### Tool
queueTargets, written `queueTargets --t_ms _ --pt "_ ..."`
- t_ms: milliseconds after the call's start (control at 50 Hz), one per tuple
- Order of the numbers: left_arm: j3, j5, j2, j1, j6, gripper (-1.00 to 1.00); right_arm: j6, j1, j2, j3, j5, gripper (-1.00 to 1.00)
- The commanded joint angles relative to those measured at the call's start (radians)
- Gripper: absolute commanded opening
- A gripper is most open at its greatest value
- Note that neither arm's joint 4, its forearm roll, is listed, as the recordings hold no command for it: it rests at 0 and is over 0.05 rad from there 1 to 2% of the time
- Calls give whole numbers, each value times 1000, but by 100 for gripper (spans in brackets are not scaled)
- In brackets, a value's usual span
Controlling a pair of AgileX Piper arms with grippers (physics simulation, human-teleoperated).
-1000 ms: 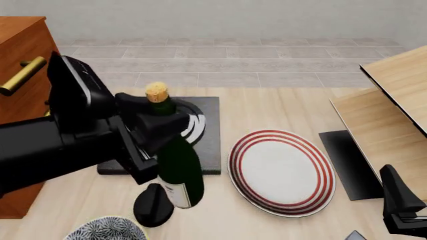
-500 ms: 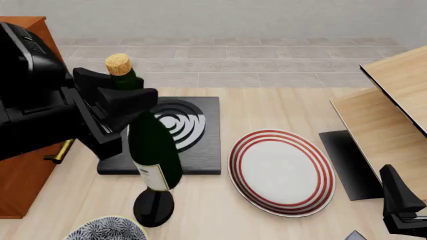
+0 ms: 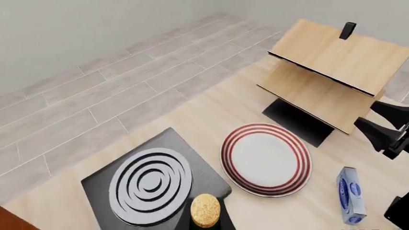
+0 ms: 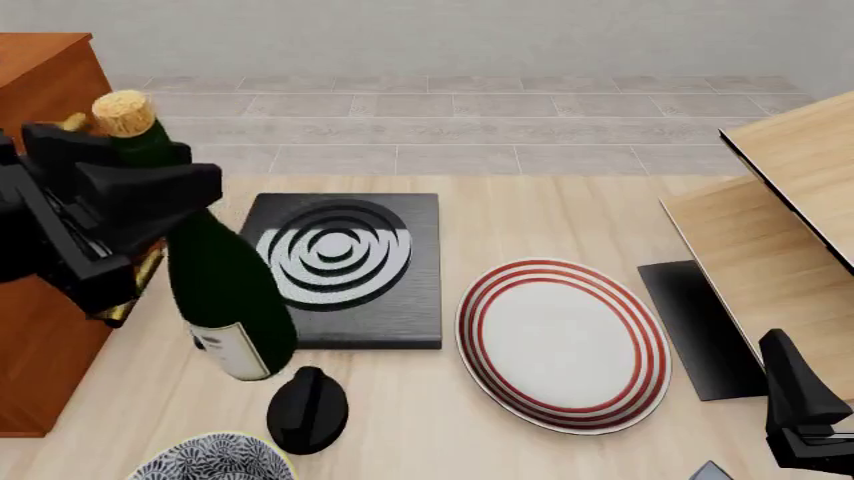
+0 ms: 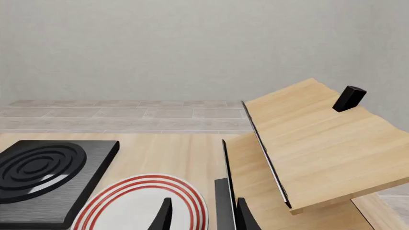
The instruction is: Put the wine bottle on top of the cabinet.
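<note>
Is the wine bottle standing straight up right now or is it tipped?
Straight up. In the front view the wine bottle is upright, its cork up, held by the left gripper at the neck.

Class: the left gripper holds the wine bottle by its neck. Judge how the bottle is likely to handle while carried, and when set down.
The wine bottle hangs upright from the left gripper, gripped just under the cork, so its heavy body would probably swing. Its glossy glass looks slippery and breakable. Being tall and narrow, it may tip if released while leaning on the cabinet.
</note>
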Motion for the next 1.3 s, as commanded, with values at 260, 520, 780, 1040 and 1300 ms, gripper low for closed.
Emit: queueTargets --t_ms 260,520,780,1040,1300 --pt "-42 165 -159 156 6 -100 0 0 0 0 0 100" --pt "-128 314 -232 271 97 -100 0 0 0 0 0 100" --pt "-256 507 -247 293 83 -100 0 0 0 0 0 100" --pt "-442 608 -169 319 93 -100 0 0 0 0 0 100" --pt "-579 660 -97 359 109 -100 0 0 0 0 0 100"
